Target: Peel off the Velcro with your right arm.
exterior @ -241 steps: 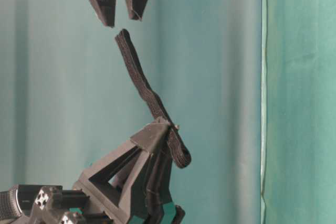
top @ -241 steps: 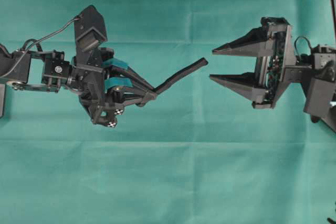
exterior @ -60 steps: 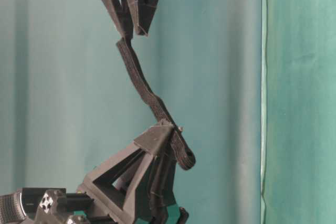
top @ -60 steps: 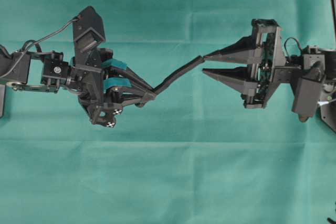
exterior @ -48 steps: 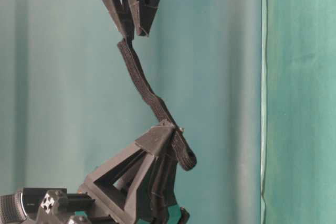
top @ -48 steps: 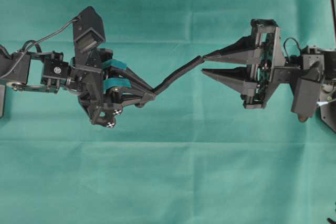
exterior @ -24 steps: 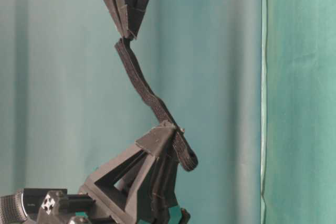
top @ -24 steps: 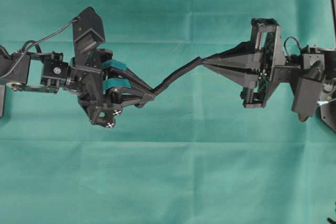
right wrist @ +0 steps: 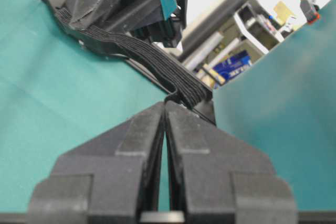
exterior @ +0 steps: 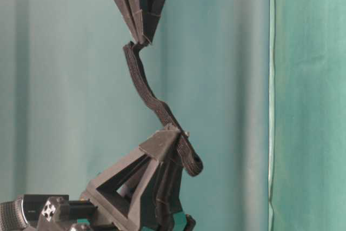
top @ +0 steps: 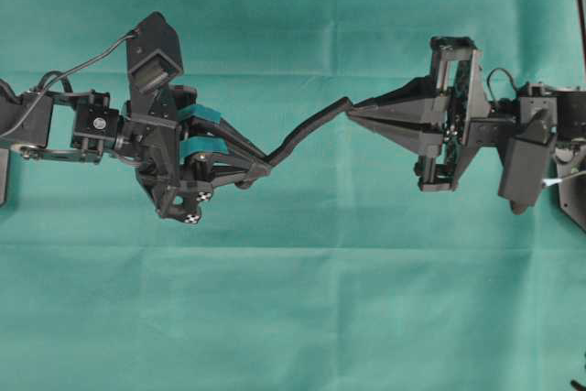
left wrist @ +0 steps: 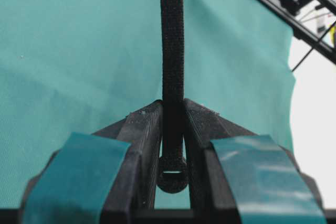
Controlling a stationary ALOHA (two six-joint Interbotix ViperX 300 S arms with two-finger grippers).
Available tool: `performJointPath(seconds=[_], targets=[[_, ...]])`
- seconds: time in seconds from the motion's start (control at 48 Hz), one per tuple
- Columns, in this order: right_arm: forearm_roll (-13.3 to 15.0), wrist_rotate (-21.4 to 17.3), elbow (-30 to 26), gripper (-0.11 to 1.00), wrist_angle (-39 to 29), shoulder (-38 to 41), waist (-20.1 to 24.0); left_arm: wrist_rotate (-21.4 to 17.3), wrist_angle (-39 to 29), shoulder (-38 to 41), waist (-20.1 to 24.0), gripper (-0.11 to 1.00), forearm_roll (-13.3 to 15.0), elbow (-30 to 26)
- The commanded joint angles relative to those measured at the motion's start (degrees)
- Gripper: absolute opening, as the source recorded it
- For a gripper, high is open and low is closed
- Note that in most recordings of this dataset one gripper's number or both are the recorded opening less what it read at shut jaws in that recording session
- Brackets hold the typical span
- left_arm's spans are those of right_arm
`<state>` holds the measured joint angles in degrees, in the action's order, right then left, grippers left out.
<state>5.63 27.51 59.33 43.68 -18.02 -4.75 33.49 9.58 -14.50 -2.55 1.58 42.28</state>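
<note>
My right gripper point(top: 351, 114) has its two plain black fingers pressed together to a single point, and that point sits right at the free end of the Velcro point(top: 302, 135). From the right wrist view the fingers point(right wrist: 136, 145) meet with no gap, and only a thin edge of the strip's end looks caught at their tip, while most of its thickness lies just beyond. From the table-level view the strip's end is kinked over where it meets the fingertips. So I judge the pinch to be a shallow one, on a thin layer.

The strip hangs in the air between the two arms, clear of the green cloth point(top: 293, 318), roughly over its middle and a little toward the far edge in the overhead view. It runs in a soft S-curve from my right fingertips back to the left gripper point(top: 265, 167). That one, with the teal tape patches, is clamped nearly closed on the other end; the left wrist view shows the strip sandwiched upright between its fingers point(left wrist: 144, 140), with the rounded, looped end poking out behind them.

As for progress: both ends are gripped, so the approach and pinch are done. I see a thin layer parting from the strip's end at my right fingertips, so the peel itself has just begun. I expect it calls for drawing the right arm back toward the left one while the left holds firm, and a thin pinch like this could slip.
</note>
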Motion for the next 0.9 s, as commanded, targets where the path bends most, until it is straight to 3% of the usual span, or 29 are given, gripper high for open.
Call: performJointPath(seconds=[0.0,0.875], targets=[[0.09,-0.09,-1.58,-0.10,0.53,0.26,0.70,0.00,0.70,-0.79,-0.09,0.10,0.09,-0.62],[0.09,-0.18,-5.19,-0.10,0.53,5.36,3.16,-0.09,0.97,-0.79,-0.09,0.10,0.09,-0.44]])
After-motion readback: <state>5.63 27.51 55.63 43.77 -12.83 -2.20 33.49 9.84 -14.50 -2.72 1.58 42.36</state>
